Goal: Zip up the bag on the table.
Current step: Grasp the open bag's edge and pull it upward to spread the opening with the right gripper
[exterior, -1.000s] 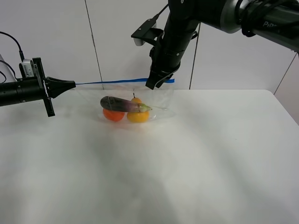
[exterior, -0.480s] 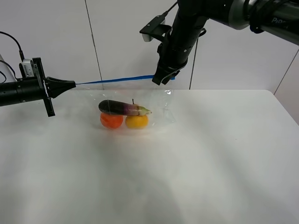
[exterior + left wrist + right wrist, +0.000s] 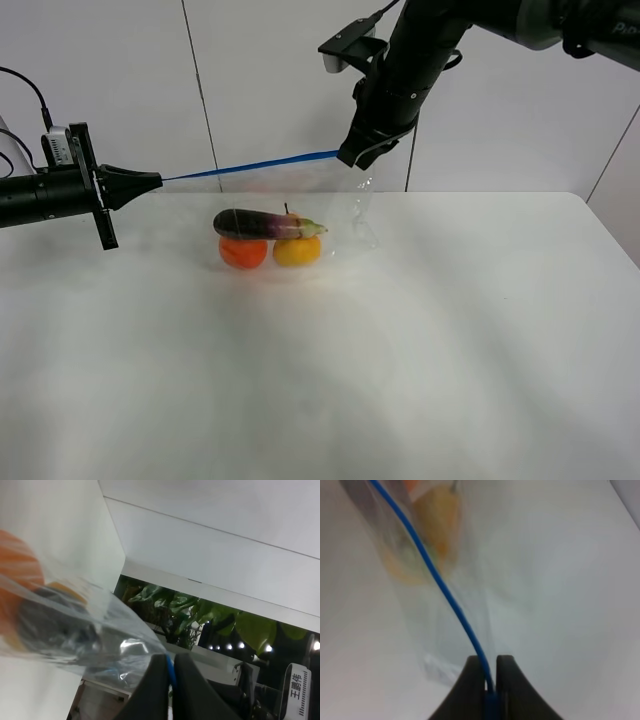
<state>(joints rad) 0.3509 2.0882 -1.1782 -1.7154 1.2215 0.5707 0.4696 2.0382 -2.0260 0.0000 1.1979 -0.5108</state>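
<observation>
The clear bag [image 3: 335, 200] hangs over the white table [image 3: 330, 350], its blue zip strip [image 3: 255, 165] stretched taut between my two grippers. Inside show a purple eggplant [image 3: 265, 223], an orange fruit [image 3: 243, 252] and a yellow fruit [image 3: 297, 250], resting near the tabletop. My left gripper [image 3: 160, 180] is shut on the strip's left end; the left wrist view shows the blue strip [image 3: 171, 670] pinched between its fingers. My right gripper [image 3: 350, 158] is shut on the strip's right end, held higher; the right wrist view shows the strip [image 3: 440, 585] running into its closed fingers [image 3: 476, 682].
A white panelled wall [image 3: 250, 90] stands behind the table. The table's right edge [image 3: 610, 235] curves round at the far corner. The right arm [image 3: 420, 50] reaches in from the upper right, the left arm [image 3: 45, 195] from the left.
My right gripper has moved up and to the right along the blue strip, pulling it taut and raising its right end. The produce has shifted slightly. The left gripper has stayed put.
</observation>
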